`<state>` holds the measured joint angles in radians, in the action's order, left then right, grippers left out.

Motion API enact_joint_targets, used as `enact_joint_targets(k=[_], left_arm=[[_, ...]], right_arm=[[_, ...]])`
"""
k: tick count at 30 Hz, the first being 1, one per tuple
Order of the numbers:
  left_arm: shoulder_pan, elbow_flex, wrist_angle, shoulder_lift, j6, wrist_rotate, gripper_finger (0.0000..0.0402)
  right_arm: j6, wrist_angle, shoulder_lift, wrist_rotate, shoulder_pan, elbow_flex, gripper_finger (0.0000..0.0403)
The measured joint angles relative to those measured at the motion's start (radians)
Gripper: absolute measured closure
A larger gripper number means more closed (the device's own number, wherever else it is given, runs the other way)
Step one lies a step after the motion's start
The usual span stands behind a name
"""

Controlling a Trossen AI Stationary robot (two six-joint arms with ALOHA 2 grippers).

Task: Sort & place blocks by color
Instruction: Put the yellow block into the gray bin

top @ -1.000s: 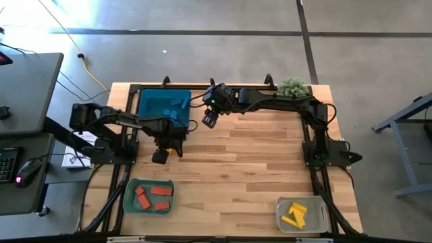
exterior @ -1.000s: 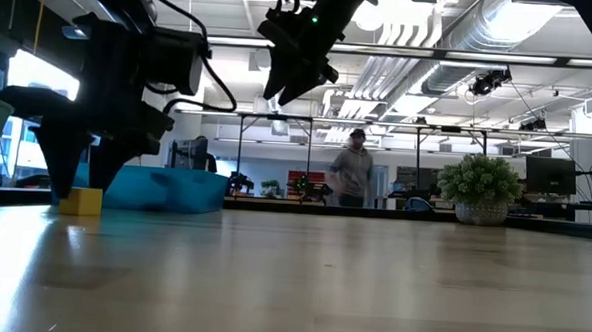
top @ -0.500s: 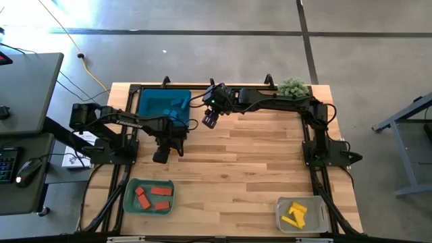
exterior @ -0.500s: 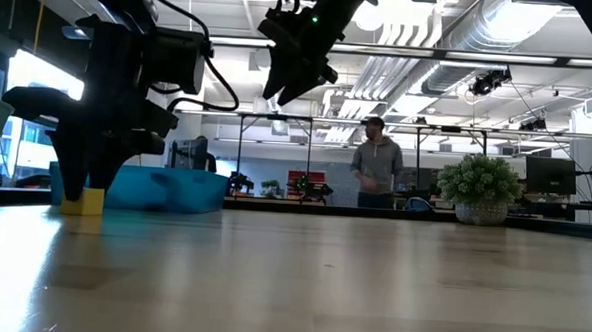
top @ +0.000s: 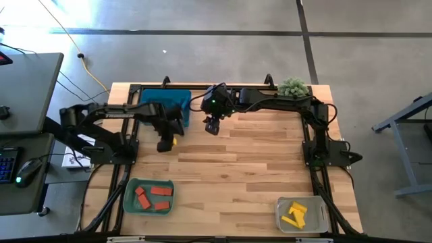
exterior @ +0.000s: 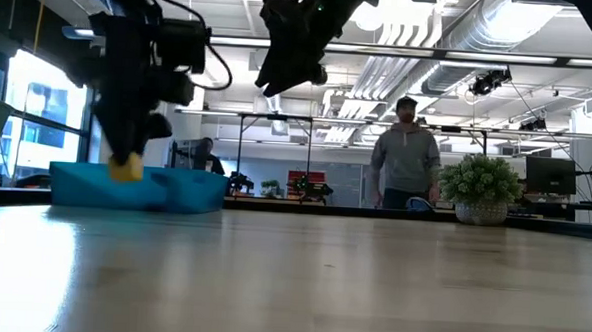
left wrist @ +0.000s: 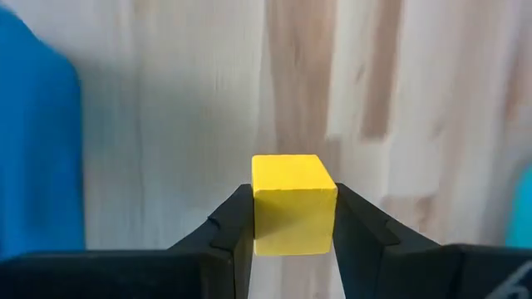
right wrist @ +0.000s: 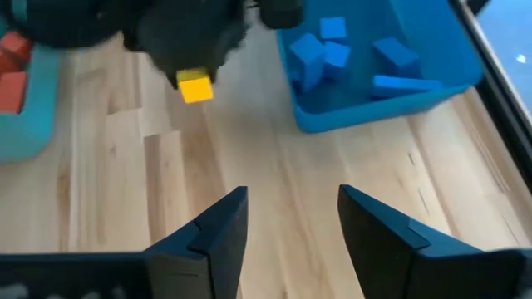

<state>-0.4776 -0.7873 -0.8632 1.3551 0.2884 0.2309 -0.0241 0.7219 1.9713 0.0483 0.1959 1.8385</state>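
A yellow cube is held by my left gripper above the wood table, just near of the blue bin. It also shows in the low view and the right wrist view. My right gripper is open and empty. It hovers high over the table to the right of the blue bin. Several blue blocks lie in the blue bin. Red-orange blocks lie in the green bin, and yellow blocks in the clear bin. My left gripper pinches the yellow cube by two opposite side faces between its two fingers, at their free ends. The fingers come from above, pointing down. The cube sits level and lifted clear of the table.
The green bin stands at the near left and the clear bin at the near right. A small green plant stands at the far right edge. Bare wood lies across the table's middle. A person stands in the room behind.
My left gripper has shut on the yellow cube, which stood on the table. It has lifted the cube clear and carried it up and toward the far edge, nearer the blue bin.
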Motion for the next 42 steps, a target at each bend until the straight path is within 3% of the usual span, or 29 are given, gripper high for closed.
enact_joint_targets(k=[15, 24, 31, 42], left_arm=[[-0.205, -0.219, -0.004, -0.081, -0.099, 0.287, 0.0302], [-0.340, -0.284, 0.001, -0.081, -0.272, 0.535, 0.0302], [-0.415, -0.284, 0.120, -0.081, -0.394, 0.709, 0.0302], [-0.432, -0.283, 0.314, -0.080, -0.570, 0.738, 0.0302]], right_arm=[[0.120, -0.051, 0.000, 0.029, -0.018, 0.000, 0.0236], [0.327, -0.171, 0.000, -0.133, -0.071, 0.000, 0.0236], [0.366, -0.262, 0.000, -0.230, -0.099, 0.000, 0.0236], [0.290, -0.329, -0.001, -0.381, -0.115, 0.000, 0.0236]])
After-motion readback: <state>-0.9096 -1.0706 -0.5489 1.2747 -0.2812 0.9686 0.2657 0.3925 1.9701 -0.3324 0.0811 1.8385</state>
